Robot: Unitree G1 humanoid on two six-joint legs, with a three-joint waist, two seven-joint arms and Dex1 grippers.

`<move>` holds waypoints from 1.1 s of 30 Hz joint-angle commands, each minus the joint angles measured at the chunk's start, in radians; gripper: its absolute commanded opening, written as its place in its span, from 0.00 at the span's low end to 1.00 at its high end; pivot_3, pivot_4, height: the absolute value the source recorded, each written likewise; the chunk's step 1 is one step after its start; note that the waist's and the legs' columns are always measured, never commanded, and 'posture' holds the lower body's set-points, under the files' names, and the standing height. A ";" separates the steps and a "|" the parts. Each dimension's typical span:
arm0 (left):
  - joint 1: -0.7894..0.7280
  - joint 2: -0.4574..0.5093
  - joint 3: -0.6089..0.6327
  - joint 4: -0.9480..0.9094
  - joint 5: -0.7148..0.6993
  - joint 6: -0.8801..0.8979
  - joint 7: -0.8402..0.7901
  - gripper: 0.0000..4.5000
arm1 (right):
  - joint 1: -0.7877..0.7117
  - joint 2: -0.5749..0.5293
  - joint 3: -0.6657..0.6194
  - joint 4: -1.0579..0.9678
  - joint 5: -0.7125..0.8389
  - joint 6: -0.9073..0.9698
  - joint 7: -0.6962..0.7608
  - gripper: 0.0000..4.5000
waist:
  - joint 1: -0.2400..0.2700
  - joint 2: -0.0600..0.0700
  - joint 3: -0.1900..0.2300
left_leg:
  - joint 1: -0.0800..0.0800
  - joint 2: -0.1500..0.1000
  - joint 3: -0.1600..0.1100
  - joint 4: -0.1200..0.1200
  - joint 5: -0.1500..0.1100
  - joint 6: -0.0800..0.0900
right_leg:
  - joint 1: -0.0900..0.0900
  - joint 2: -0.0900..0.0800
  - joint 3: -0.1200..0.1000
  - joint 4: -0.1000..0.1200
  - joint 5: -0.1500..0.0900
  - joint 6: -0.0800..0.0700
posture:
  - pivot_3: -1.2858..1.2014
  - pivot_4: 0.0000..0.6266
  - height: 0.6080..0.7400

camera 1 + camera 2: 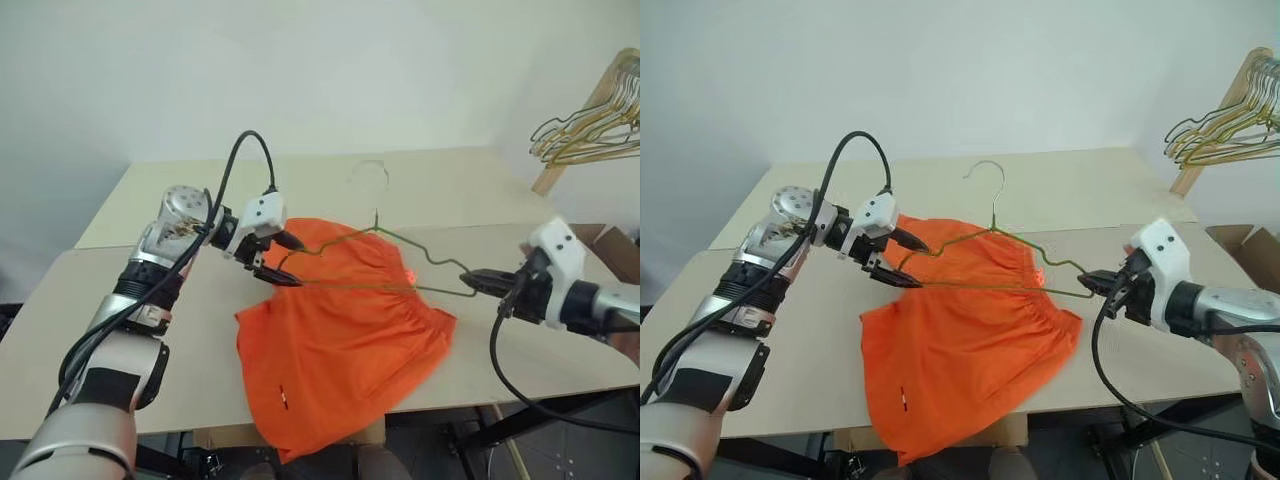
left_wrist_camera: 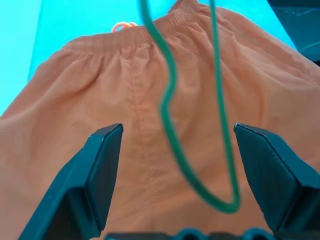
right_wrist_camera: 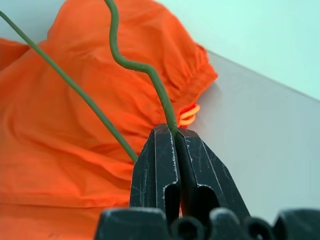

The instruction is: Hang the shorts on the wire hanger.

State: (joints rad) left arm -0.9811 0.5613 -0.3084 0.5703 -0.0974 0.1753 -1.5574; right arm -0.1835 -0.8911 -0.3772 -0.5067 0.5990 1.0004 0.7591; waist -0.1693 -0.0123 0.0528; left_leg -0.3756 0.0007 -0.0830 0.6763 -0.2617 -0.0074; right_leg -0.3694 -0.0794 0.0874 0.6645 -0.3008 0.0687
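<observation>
Right gripper [image 1: 1092, 281] jaws clamp the wire hanger [image 1: 990, 262] over the shorts [image 1: 960, 350]; left gripper [image 1: 902, 262] jaws gape around its corner.

The lower hem of the shorts [image 1: 340, 350] droops over the table's [image 1: 130, 330] front edge, hiding that stretch of the edge. The bunch of wire hangers [image 1: 590, 125] is cut off by the right frame edge. In the left wrist view, the wire hanger [image 2: 170, 105] runs out past the top edge, blurred.
</observation>
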 commanded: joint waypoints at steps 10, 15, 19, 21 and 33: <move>-0.048 -0.024 0.001 -0.003 -0.006 0.054 -0.048 0.42 | -0.030 -0.013 -0.027 -0.031 0.031 -0.062 -0.014 0.00 | -0.014 0.000 0.000 | 0.000 0.000 0.000 0.000 0.000 0.000 | 0.000 0.000 0.000 0.000 0.000 0.000 | 0.43 0.00 1.00; -0.040 -0.018 0.002 -0.011 -0.007 0.051 -0.051 0.13 | -0.025 -0.016 -0.023 -0.032 0.025 -0.088 -0.007 0.00 | -0.014 0.000 0.000 | 0.000 0.000 0.000 0.000 0.000 0.000 | 0.000 0.000 0.000 0.000 0.000 0.000 | 0.43 0.00 1.00; -0.037 -0.017 0.003 -0.014 -0.007 0.049 -0.049 0.01 | -0.019 -0.014 -0.020 -0.033 0.014 -0.129 0.001 0.00 | -0.014 0.000 0.000 | 0.000 0.000 0.000 0.000 0.000 0.000 | 0.000 0.000 0.000 0.000 0.000 0.000 | 0.43 0.00 1.00; -0.034 -0.017 0.003 -0.016 -0.005 0.048 -0.048 0.01 | -0.013 -0.017 -0.017 -0.031 0.004 -0.151 0.007 0.00 | -0.014 0.000 0.000 | 0.000 0.000 0.000 0.000 0.000 0.000 | 0.000 0.000 0.000 0.000 0.000 0.000 | 0.43 0.00 1.00; -0.027 -0.007 0.006 -0.007 0.024 0.020 -0.017 0.00 | 0.057 -0.126 -0.059 -0.013 0.031 -0.239 0.192 0.69 | -0.014 0.000 0.000 | 0.000 0.000 0.000 0.000 0.000 0.000 | 0.000 0.000 0.000 0.000 0.000 0.000 | 0.43 0.00 1.00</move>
State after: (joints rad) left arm -0.9956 0.5433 -0.3166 0.5801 -0.0767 0.2152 -1.5807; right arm -0.1127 -0.9920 -0.3862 -0.5170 0.6135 0.7938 0.9204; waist -0.1829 -0.0123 0.0528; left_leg -0.3757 0.0009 -0.0829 0.6764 -0.2617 -0.0074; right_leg -0.3693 -0.0793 0.0876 0.6646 -0.3008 0.0687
